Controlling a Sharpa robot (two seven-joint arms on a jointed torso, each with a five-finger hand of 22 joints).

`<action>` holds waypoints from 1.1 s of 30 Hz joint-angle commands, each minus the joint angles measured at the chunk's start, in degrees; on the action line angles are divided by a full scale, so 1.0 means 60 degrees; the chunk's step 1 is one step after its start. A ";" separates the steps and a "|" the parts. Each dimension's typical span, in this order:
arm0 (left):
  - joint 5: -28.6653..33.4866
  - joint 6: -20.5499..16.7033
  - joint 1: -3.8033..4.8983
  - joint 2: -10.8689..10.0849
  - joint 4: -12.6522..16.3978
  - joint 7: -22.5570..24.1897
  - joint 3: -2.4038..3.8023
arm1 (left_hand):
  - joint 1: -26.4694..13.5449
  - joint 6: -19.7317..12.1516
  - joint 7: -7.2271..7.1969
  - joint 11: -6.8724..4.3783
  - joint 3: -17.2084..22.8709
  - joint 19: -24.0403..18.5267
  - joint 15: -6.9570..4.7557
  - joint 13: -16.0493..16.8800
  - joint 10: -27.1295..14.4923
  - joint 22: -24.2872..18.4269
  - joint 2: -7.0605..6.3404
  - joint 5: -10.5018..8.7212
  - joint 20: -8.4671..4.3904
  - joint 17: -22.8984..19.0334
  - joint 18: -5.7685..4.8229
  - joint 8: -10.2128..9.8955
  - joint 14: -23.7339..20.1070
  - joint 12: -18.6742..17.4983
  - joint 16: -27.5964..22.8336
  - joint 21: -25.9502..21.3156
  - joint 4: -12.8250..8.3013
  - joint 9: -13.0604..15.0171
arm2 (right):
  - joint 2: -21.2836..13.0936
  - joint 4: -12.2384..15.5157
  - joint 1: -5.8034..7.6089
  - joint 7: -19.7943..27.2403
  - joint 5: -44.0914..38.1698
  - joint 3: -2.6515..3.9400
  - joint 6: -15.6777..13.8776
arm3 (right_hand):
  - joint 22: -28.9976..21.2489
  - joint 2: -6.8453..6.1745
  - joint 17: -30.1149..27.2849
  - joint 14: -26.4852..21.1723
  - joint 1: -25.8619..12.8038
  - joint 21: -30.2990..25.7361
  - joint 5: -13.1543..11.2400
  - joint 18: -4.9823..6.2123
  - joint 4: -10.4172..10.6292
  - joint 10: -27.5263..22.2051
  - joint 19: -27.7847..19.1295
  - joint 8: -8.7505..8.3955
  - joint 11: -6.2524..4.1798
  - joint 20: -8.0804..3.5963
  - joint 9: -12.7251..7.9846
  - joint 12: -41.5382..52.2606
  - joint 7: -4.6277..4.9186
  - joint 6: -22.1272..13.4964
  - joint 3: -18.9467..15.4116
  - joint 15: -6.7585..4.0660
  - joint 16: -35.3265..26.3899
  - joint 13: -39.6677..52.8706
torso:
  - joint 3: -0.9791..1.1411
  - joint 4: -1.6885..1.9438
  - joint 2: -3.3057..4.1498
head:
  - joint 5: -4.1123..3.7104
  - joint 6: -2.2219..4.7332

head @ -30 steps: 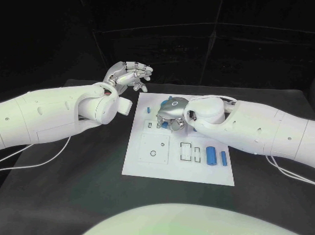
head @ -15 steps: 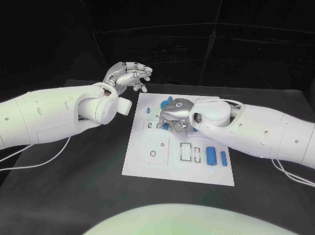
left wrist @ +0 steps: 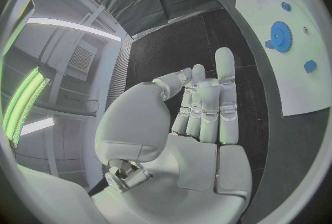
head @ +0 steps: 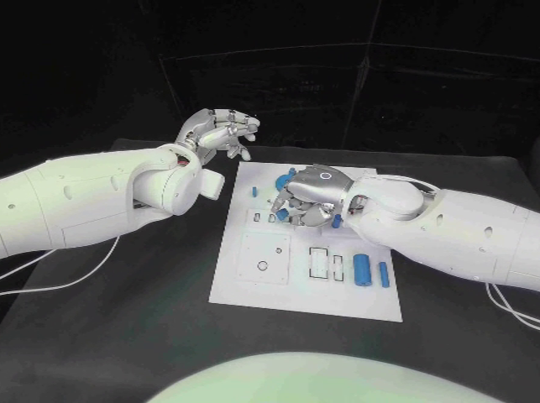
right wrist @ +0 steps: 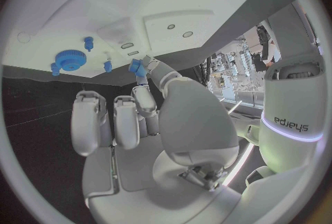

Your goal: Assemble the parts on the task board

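1. One white task board [head: 270, 281] lies in the middle of the black table [head: 100, 336]; everything below is placed from it.
2. Blue parts that can be counted in the head view: one gear [head: 282, 180] near the board's far edge, one small peg [head: 254, 191] just left of the gear, and two long bars, a thick one [head: 362, 269] and a thin one [head: 384, 273], side by side near the board's right edge. Other blue bits under the right hand are too hidden to count.
3. One right hand [head: 304, 198] hangs over the far half of the board, fingers curled down. In the right wrist view a small blue part [right wrist: 136, 67] is pinched at a fingertip [right wrist: 146, 72], above the board.
4. One left hand [head: 217, 130] hovers off the board's far left corner, holding nothing; the left wrist view shows its fingers [left wrist: 207, 103] long and close together.
5. Against a second ago, the right hand sits higher above the board and the gear is more uncovered; the left hand is nearly unchanged.
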 commanded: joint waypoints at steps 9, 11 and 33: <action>0.0297 0.0895 -0.0305 0.0020 -0.0145 0.0220 -0.0003 | -0.0447 -0.0054 0.0260 0.0250 -0.0052 0.0046 0.0202 -0.0988 -0.0586 -0.0146 0.0032 0.0038 0.0165 -0.0374 0.0039 -0.0389 -0.0229 -0.1151 -0.0252 -0.0231 0.0147 -0.0431 | -0.1176 0.1211 0.0025 0.0938 0.4236 0.0130 -0.1601 | 0.1166 -0.0048 0.1171 0.0721 -0.0149 0.0101 0.0176 -0.0161 0.0132 0.0028 0.0132 -0.0048 0.0092 0.0015 -0.0003 -0.0028 0.0164 0.0093 -0.0101 0.0097 0.0083 0.0017 | 0.0011 -0.0014 -0.0032 | 0.0013 0.0362; 0.0474 0.1064 -0.0400 0.0043 -0.0150 0.0300 -0.0003 | -0.0529 -0.0012 0.0286 0.0285 -0.0063 0.0055 0.0233 -0.1217 -0.0551 -0.0171 0.0031 0.0034 0.0200 -0.0464 0.0046 -0.0497 -0.0255 -0.1399 -0.0295 -0.0257 0.0191 -0.0538 | -0.1394 0.1444 0.0024 0.1019 0.4736 0.0141 -0.1748 | 0.1167 -0.0050 0.1174 0.0721 -0.0156 0.0102 0.0184 -0.0162 0.0142 0.0027 0.0132 -0.0053 0.0096 0.0017 -0.0005 -0.0030 0.0169 0.0090 -0.0109 0.0100 0.0085 0.0015 | 0.0016 -0.0025 -0.0045 | 0.0032 0.0413; 0.1602 0.3585 -0.1105 0.0707 -0.0135 0.0085 0.0000 | -0.2082 0.0345 0.0504 0.0568 -0.0915 0.0796 0.0394 -0.3005 -0.0602 -0.0204 0.0504 0.0022 0.0353 0.0878 0.0062 -0.1778 0.0854 -0.3373 0.1183 0.0041 0.1680 -0.1593 | -0.2481 0.2889 0.0013 0.1643 0.7093 0.0156 -0.2590 | 0.1252 -0.0088 0.1262 0.0741 -0.0301 0.0154 0.0492 -0.0182 0.0361 0.0039 0.0198 -0.0179 0.0190 0.0087 -0.0047 -0.0007 0.0277 -0.0039 -0.0294 0.0180 0.0149 0.0041 | 0.0066 -0.0152 -0.0131 | -0.0102 0.0999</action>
